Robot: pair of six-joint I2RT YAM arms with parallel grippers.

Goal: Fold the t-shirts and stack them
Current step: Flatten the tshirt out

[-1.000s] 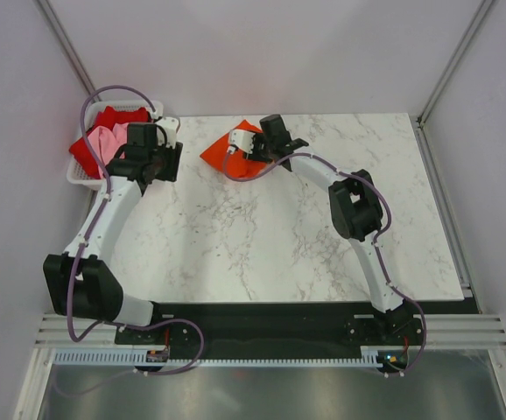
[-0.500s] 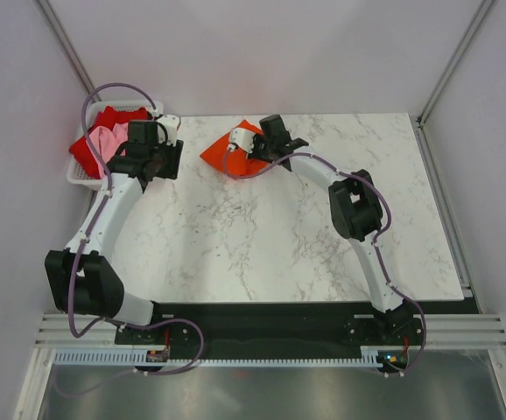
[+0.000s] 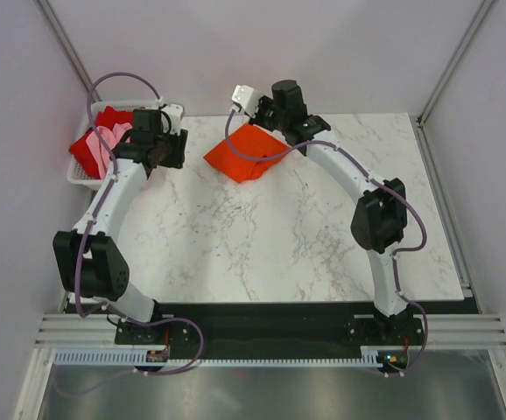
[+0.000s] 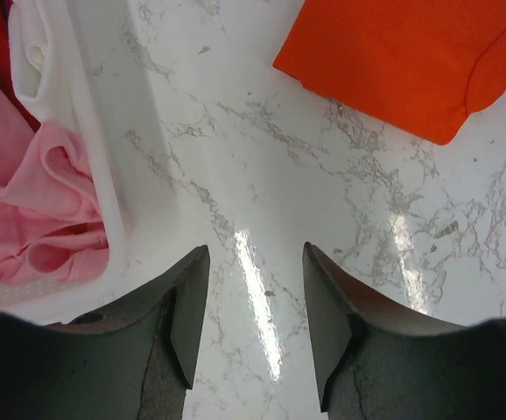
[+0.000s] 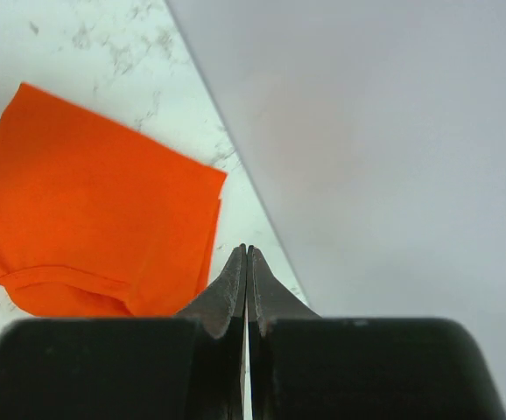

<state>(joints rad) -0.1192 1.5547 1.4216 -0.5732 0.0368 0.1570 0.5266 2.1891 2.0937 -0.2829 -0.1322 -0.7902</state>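
A bright orange-red t-shirt [image 3: 245,154] lies folded on the marble table near the back; it also shows in the left wrist view [image 4: 402,61] and the right wrist view [image 5: 95,219]. A deeper red t-shirt [image 3: 111,117] and a pale pink t-shirt [image 3: 106,140] lie crumpled in the white basket [image 3: 80,178]. My left gripper [image 3: 165,150] is open and empty above bare table [image 4: 253,262], between the basket wall [image 4: 104,131] and the orange shirt. My right gripper [image 3: 270,109] is shut and empty [image 5: 248,254], raised behind the orange shirt's far corner, by the back wall.
The basket stands at the table's back left corner, its rim beside my left gripper. Grey walls close the back and sides. Pink cloth [image 4: 25,210] hangs over the basket's inside edge. Open marble lies in front of and to the right of the orange shirt.
My right gripper has lifted off the orange shirt and moved back toward the wall, leaving the shirt folded on the table. My left gripper has shifted slightly toward the back.
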